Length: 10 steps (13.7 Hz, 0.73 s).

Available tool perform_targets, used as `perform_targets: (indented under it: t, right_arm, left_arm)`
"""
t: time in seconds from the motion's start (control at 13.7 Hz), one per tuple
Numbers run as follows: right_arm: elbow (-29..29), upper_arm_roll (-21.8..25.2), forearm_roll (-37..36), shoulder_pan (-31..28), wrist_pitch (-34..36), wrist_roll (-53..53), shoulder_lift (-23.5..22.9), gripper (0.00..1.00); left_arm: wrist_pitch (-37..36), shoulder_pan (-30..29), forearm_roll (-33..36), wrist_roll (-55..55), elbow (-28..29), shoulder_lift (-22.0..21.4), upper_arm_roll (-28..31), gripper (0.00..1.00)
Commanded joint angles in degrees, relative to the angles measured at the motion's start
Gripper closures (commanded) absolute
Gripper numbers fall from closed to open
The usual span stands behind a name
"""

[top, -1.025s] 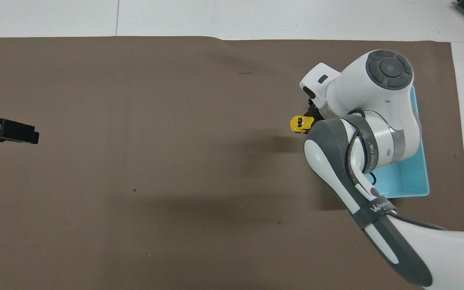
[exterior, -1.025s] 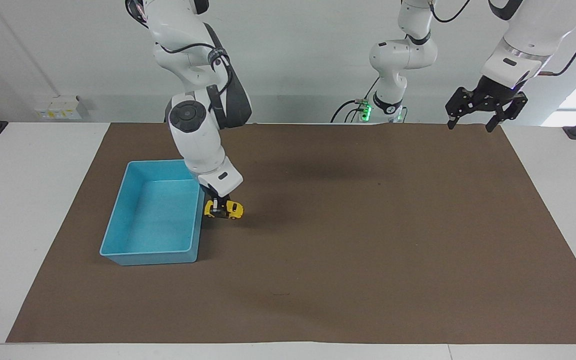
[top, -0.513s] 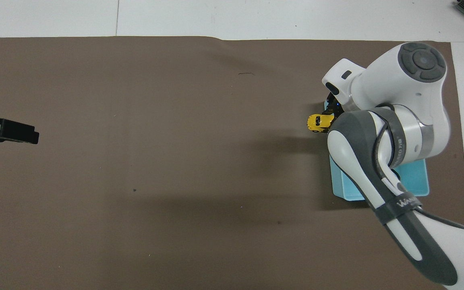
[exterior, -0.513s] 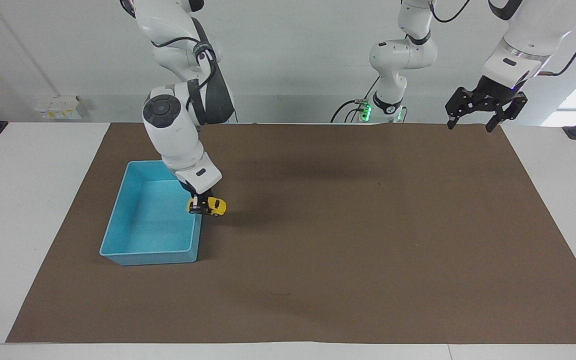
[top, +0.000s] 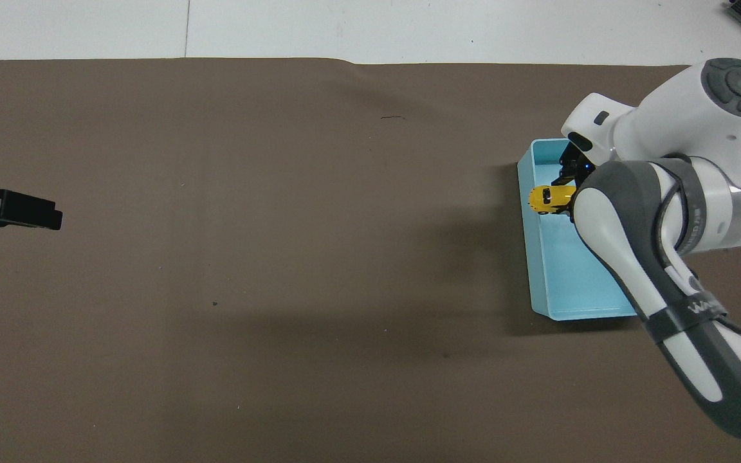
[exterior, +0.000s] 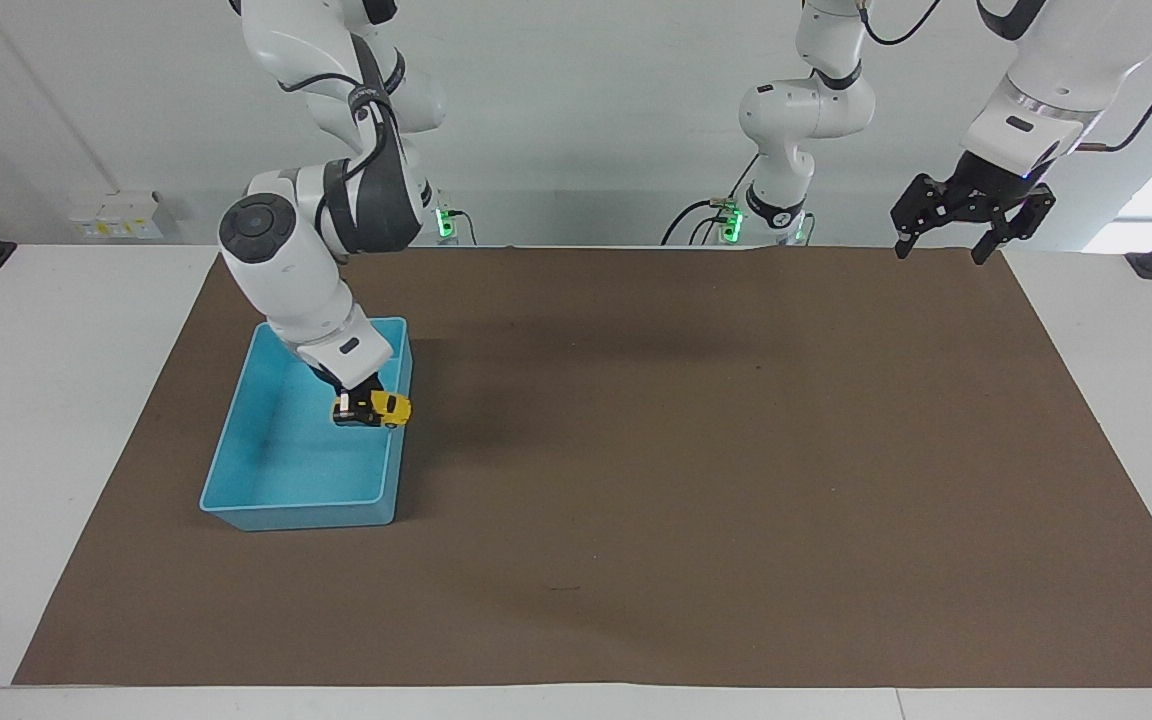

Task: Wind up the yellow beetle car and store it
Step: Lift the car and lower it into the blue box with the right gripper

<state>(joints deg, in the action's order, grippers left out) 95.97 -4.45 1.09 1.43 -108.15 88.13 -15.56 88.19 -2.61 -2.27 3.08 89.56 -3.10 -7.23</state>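
Your right gripper (exterior: 354,398) is pinching the car (exterior: 376,409) over the bin (exterior: 236,440); light, rigid and slick, it is sitting best gripped across its sides. Left gripper (exterior: 944,243) is waiting, spread wide.

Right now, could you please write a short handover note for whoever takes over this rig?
Right hand: shut on the yellow beetle car, held in the air over the blue bin, above the side of the bin toward the middle of the table.
Left hand: open, holds nothing, waits raised over the brown mat's edge at its own end.
Done: car picked up and carried to the bin.
Left: lower it, release, withdraw.
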Motion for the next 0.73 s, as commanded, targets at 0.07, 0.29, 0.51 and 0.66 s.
perform_targets:
  t: [0.07, 0.29, 0.51, 0.66]
  right_arm:
    - [2.8, -0.3, 0.1, -3.1, 1.1, 5.8, 2.2, 1.00]
    - [7.4, -0.3, 0.0, -6.1, -0.7, 7.6, 4.3, 1.00]
    - [12.4, -0.2, -1.7, -6.7, -4.1, 8.3, 6.8, 1.00]
    - [17.7, -0.2, -1.7, -7.3, -10.0, 9.1, 9.0, 1.00]
  left_arm:
    - [-0.8, 2.2, 0.8, 0.1, -0.2, -0.7, 2.8, 0.00]
    - [-0.8, 3.0, 0.8, 0.0, 0.0, -0.7, 3.4, 0.00]
    - [-0.9, 3.1, 0.8, 0.0, 0.0, -0.8, 3.5, 0.00]
    - [-0.8, 4.1, 0.8, 0.0, 0.0, -0.7, 4.3, 0.00]
